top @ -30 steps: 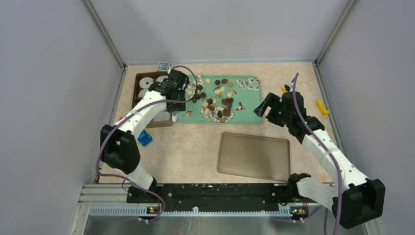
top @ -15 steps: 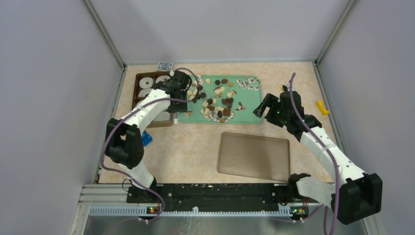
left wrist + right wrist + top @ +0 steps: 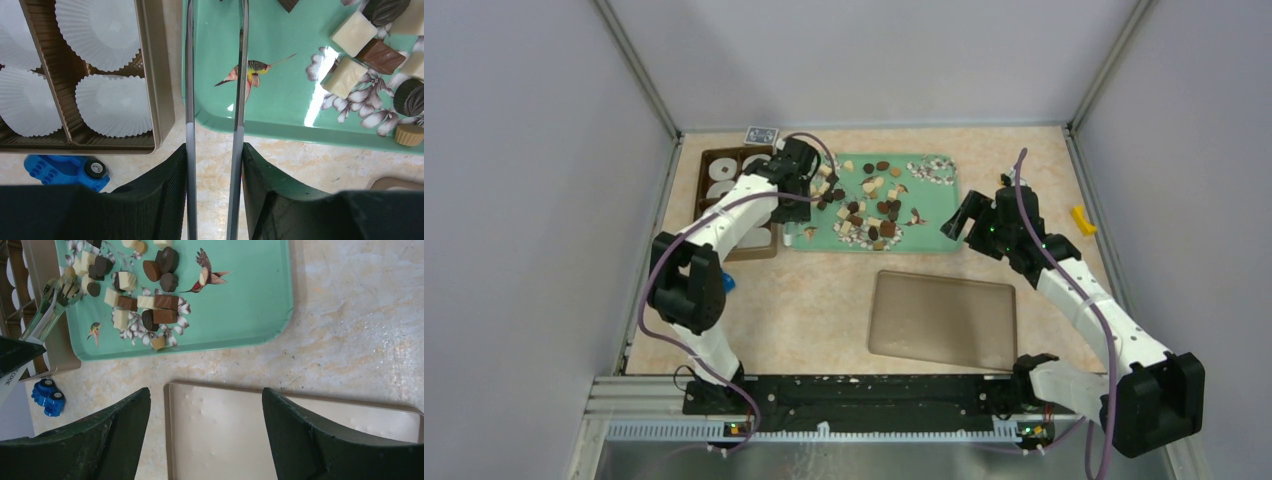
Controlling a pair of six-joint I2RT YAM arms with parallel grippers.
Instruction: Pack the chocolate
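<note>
The chocolate (image 3: 864,205), dark rounds, brown and cream squares, lies scattered on a green bird-print tray (image 3: 934,215). It also shows in the left wrist view (image 3: 356,34) and the right wrist view (image 3: 150,302). My left gripper (image 3: 799,170) is shut on metal tongs (image 3: 240,75), whose arms reach out over the tray's left end. In the right wrist view the tongs' tips (image 3: 62,290) sit among the pieces there. I cannot tell whether they grip one. My right gripper (image 3: 959,222) is open and empty, hovering right of the tray's near corner.
A brown box (image 3: 724,180) with white paper cups (image 3: 112,105) stands left of the tray. A flat beige lid (image 3: 942,318) lies in front of the tray. A blue toy car (image 3: 724,283), a yellow block (image 3: 1080,220) and a small card (image 3: 761,134) lie on the table.
My left arm has shifted slightly right, carrying the tongs with it. My right arm has hardly moved.
</note>
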